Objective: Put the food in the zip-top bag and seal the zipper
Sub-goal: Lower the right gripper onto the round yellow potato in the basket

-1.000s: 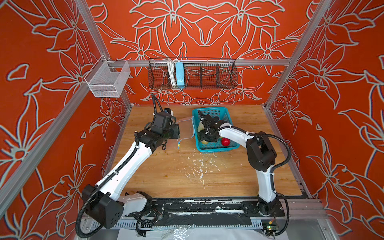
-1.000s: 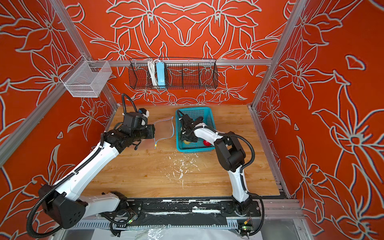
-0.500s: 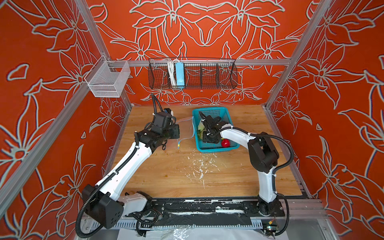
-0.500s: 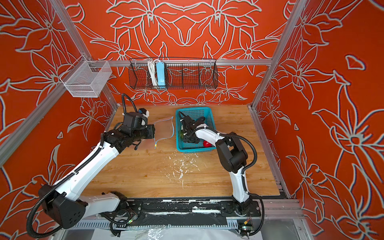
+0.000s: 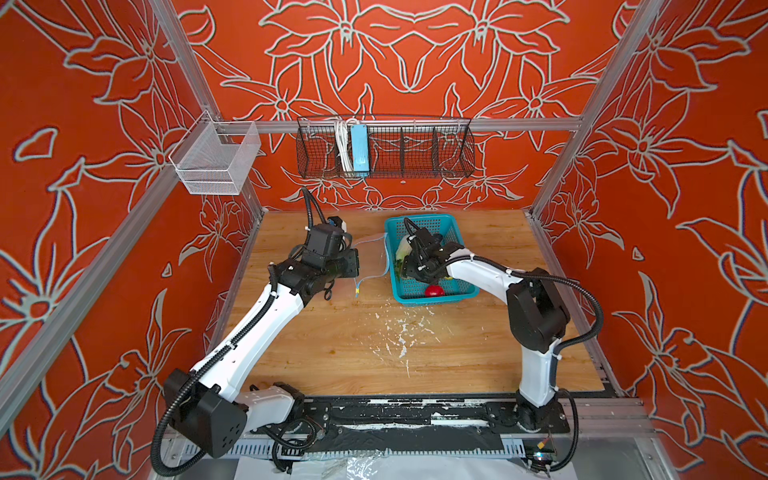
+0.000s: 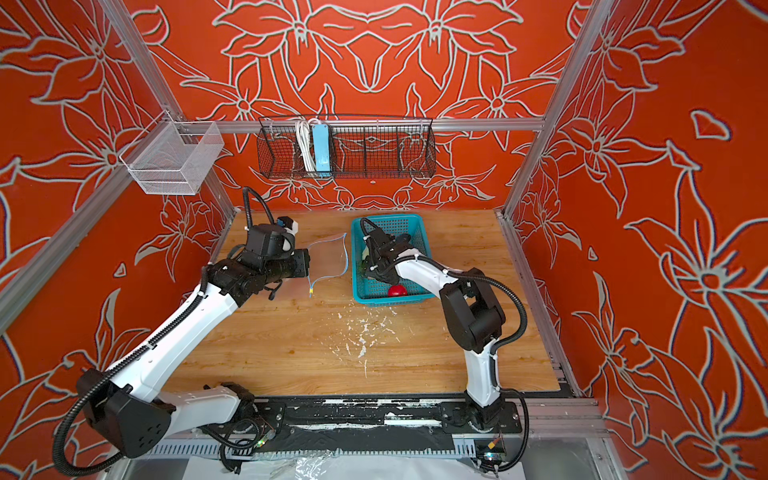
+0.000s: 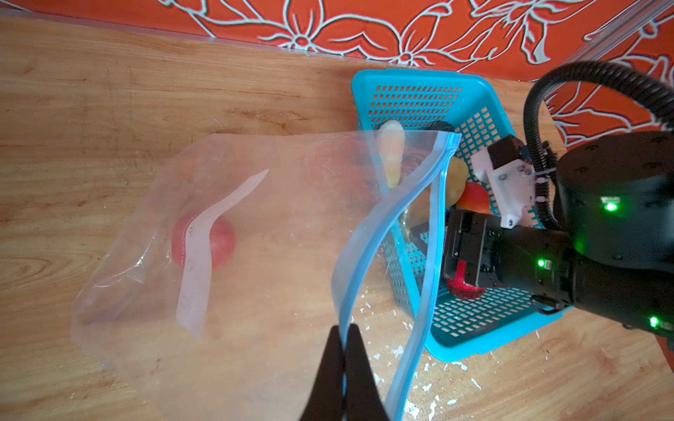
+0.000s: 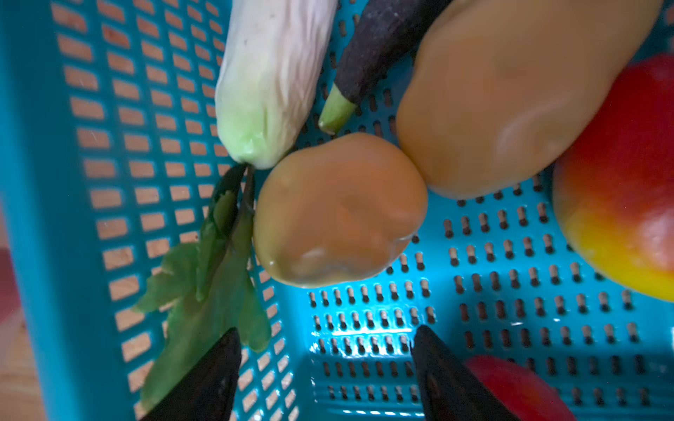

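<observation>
Food (image 8: 492, 102) barely started — one tomato (image 7: 222, 240) lies in the zip-top bag (image 7: 291, 255) near the worktop's (image 5: 374, 353) far edge, its unsealed zipper (image 7: 364, 237) pinched by the clamped left gripper (image 7: 344, 335), while the right gripper (image 8: 326, 330) gapes empty over a potato (image 8: 339, 211) in the teal basket (image 5: 453, 296).

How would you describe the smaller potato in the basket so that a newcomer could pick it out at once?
In a top view, find the teal basket at the back of the wooden table. Inside it, just ahead of the open right tool, lies the smaller potato. It is the round tan lump, shorter than the long potato it touches, beside the white-green vegetable.
</observation>
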`<action>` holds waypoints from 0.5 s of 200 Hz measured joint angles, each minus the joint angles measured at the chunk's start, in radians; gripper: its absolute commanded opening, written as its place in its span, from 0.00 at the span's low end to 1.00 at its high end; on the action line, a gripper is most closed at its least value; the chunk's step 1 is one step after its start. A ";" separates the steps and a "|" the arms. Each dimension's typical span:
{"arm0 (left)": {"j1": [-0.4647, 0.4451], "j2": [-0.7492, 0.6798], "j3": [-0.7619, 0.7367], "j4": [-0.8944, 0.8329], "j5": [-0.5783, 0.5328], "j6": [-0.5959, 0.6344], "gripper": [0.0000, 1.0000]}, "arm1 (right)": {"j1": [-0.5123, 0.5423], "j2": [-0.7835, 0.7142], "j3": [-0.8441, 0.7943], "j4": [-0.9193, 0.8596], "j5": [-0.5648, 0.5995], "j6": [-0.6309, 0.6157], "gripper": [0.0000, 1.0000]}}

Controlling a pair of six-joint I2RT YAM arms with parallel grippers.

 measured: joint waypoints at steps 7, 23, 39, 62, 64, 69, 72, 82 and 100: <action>0.000 0.000 0.000 0.000 0.000 0.000 0.00 | 0.000 0.000 -0.002 0.005 -0.002 0.021 0.79; 0.000 -0.001 0.000 0.000 0.001 0.000 0.00 | 0.000 0.000 -0.008 0.027 -0.006 0.071 0.80; 0.000 -0.003 0.000 0.000 0.001 0.000 0.00 | 0.000 0.003 -0.012 0.046 -0.005 0.121 0.80; 0.000 -0.007 0.000 0.000 0.001 0.000 0.00 | 0.000 0.016 -0.012 0.063 0.002 0.186 0.81; 0.000 -0.008 0.000 0.000 0.002 0.000 0.00 | 0.000 0.018 -0.012 0.064 0.003 0.193 0.81; 0.000 -0.008 0.000 0.000 0.002 0.000 0.00 | -0.001 0.023 -0.012 0.066 0.004 0.205 0.81; 0.000 -0.010 0.000 0.000 0.003 0.000 0.00 | -0.001 0.024 -0.012 0.068 0.005 0.212 0.82; 0.000 -0.013 -0.002 0.000 0.004 0.000 0.00 | -0.002 0.034 -0.012 0.071 0.008 0.238 0.82; 0.000 -0.015 -0.003 0.000 0.007 0.000 0.00 | -0.002 0.050 -0.012 0.071 0.023 0.282 0.82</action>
